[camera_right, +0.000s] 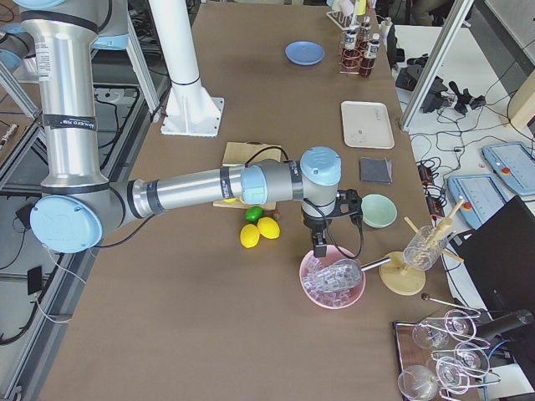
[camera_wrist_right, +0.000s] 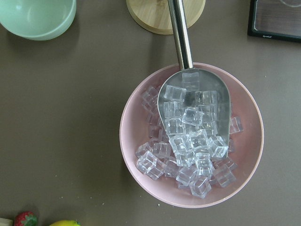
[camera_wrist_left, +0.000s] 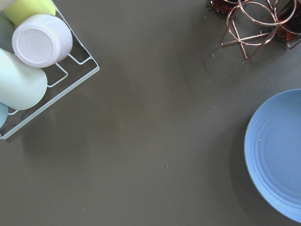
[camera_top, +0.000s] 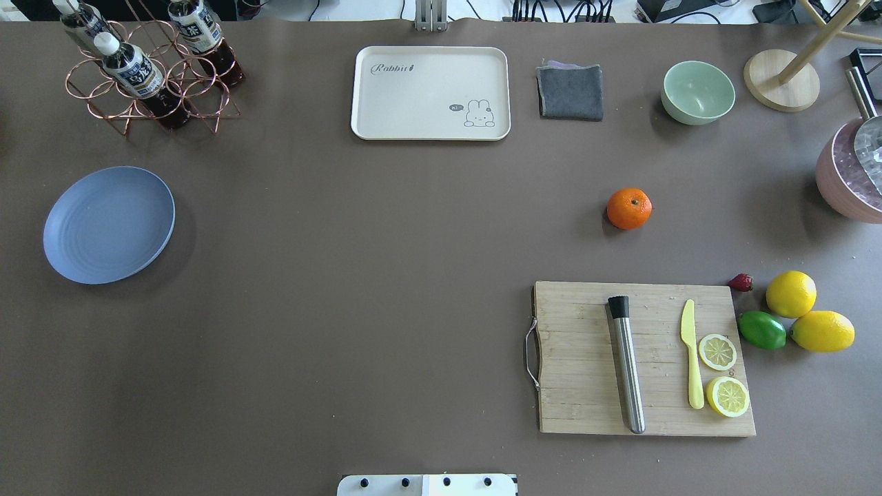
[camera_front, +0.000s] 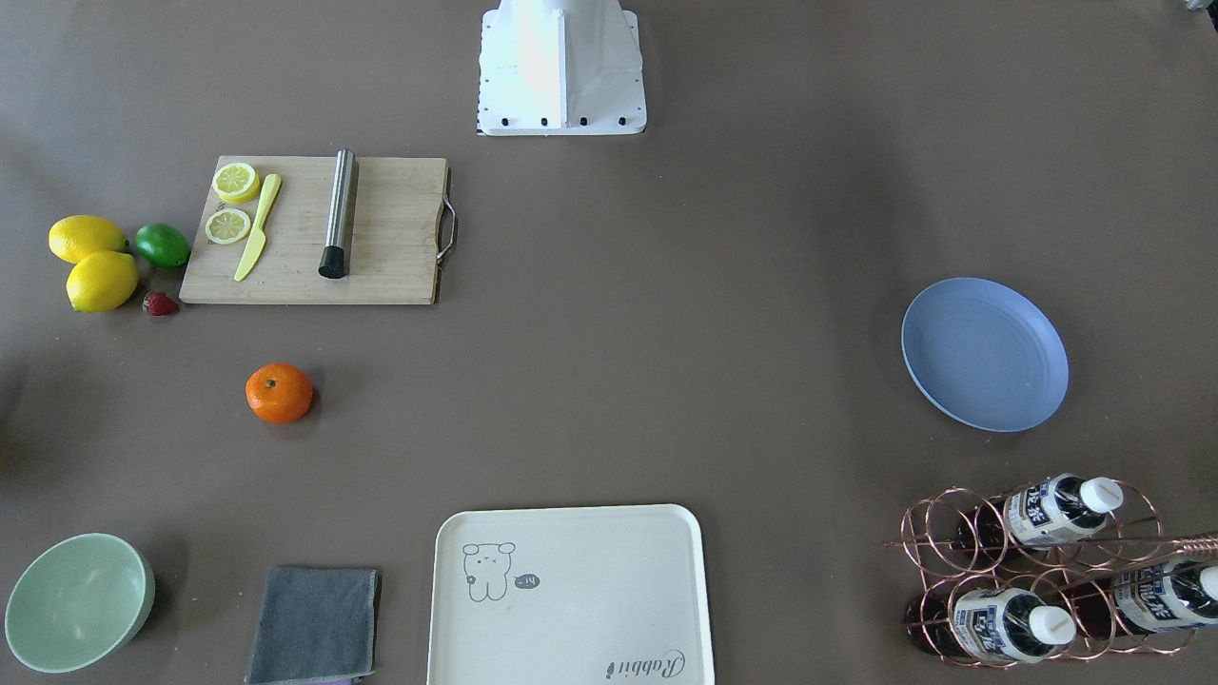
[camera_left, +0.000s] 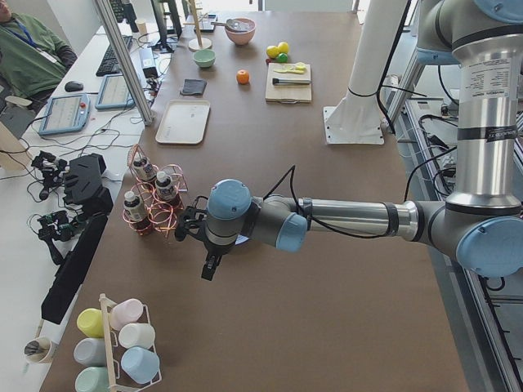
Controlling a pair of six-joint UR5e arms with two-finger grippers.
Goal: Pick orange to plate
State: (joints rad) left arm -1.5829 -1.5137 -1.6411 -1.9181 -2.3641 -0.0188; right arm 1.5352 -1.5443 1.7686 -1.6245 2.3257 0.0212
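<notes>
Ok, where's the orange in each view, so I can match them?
Front-facing: orange left of centre, below the cutting board.
Overhead: orange right of centre, above the board.
Exterior left: orange at far end, left of board.
Exterior right: not visible; right arm covers that area.
Left wrist: not in it.
Right wrist: not in it.
Shared landmark: the cutting board.

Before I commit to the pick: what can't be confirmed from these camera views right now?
Left gripper: shows only in the exterior left view, small and dark; open or shut unknown.
Right gripper: only in the exterior right view; same doubt.
Round periwinkle-blue plate: cut off by the left wrist view's right edge.
Small round bright-orange fruit: underside hidden; neither wrist view shows it.
</notes>
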